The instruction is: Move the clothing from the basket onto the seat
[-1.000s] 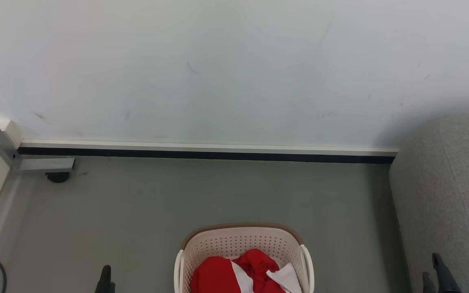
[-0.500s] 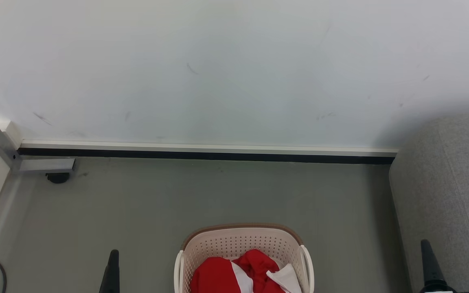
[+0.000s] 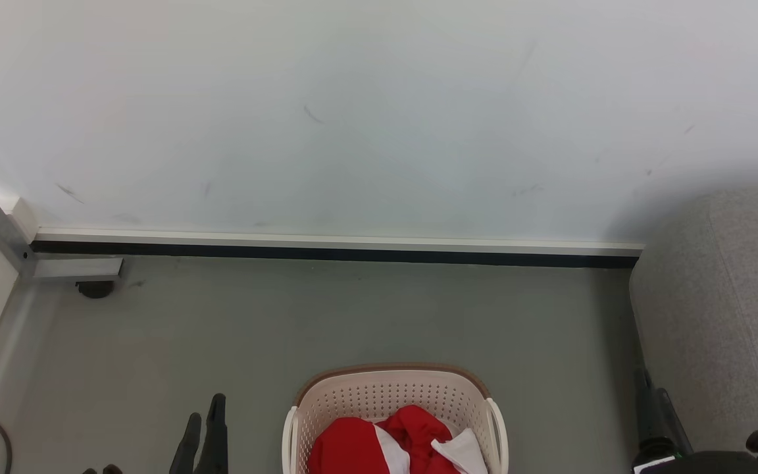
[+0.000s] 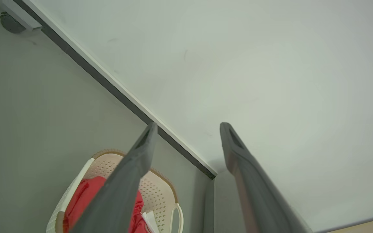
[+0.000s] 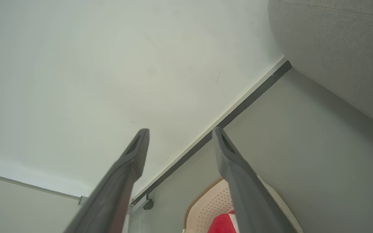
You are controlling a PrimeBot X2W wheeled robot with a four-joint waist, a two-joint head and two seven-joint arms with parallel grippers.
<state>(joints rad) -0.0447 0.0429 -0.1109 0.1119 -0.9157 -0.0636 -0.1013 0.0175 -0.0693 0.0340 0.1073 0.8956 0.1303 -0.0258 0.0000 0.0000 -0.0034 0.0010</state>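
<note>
Basket upright, mouth upward, clothing crumpled inside, long axis unclear, left gripper spread empty, right gripper spread empty.

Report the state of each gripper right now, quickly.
Left gripper: open, holding nothing.
Right gripper: open, holding nothing.

grey-green floor w/ basket & sofa on it.
</note>
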